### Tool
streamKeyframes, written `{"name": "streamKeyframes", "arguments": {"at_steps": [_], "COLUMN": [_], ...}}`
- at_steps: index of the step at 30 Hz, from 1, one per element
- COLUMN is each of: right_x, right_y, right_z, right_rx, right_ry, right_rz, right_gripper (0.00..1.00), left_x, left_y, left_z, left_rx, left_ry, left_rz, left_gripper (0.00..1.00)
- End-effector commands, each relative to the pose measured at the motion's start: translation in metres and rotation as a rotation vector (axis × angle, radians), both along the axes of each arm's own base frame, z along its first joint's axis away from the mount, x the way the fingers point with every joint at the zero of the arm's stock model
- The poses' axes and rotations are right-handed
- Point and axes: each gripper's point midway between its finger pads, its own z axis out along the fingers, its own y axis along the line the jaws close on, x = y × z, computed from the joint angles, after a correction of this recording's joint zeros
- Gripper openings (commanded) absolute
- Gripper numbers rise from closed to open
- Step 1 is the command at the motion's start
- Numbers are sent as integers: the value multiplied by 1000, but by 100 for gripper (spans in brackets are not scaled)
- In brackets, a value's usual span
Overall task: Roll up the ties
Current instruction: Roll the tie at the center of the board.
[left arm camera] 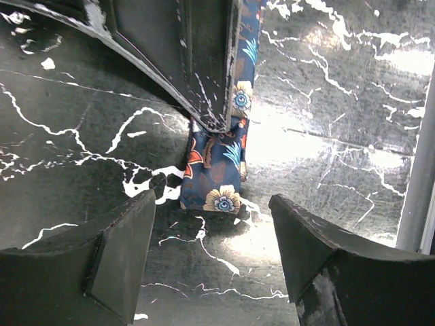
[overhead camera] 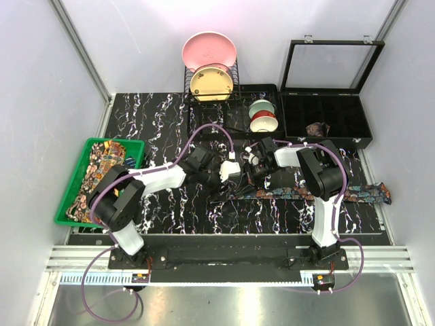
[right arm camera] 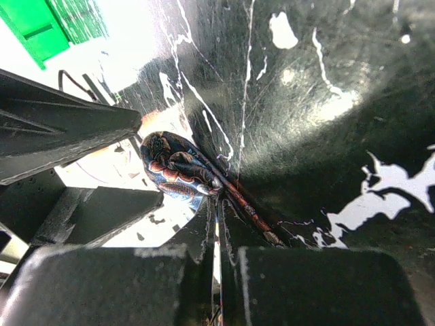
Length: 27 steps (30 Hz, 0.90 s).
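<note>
Right gripper (right arm camera: 217, 224) clamps dark blue floral fabric necktie (left arm camera: 214, 170); left gripper (left arm camera: 211, 200) wide, empty. Fabric looks limp, slippery: grip folded end

Dark blue tie (left arm camera: 214, 170) with orange-and-cream flowers, and black tabletop (left arm camera: 340, 102) veined white.

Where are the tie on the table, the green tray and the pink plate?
tie (overhead camera: 370, 193), overhead view: its end at the right.
green tray (overhead camera: 71, 183), overhead view: left rim.
pink plate (overhead camera: 209, 49), overhead view: middle of its face.
</note>
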Motion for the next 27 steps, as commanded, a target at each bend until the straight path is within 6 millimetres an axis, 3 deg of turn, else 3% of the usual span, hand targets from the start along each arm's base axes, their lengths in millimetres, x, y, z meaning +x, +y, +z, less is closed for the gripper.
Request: {"name": "streamKeyframes", "arguments": {"at_steps": [1,3,6,11,15,23,27], "right_x": [-1,-3,-4,-4,-6,-5,-7], "right_y": [-6,-7,-9,-8,-7,-7,-6], "right_z": [-15,-17,-20,-22,-24,-23,-22], "right_rx": [-76,-77,-89,-87,-83,-80,-72], "right_ry": [-27,-16,-11,-8,4,2,11], "right_rz": [14,12,12,14,13,3,3], "right_gripper": [0,0,0,0,0,0,0], "left_x": [6,6,11,3,-3,-1,6], "left_y": [-6,-9,-11,-20,-35,-66,-69], "left_z": [-5,-6,-7,12,22,29,18], "left_rx": [1,7,16,-55,-88,-140,-113], "left_ry": [-22,-8,-12,-32,-32,8,32], "left_rz": [-24,-29,-34,-79,-112,-89,-50], "left_gripper": [71,69,58,40,33,32,34]}}
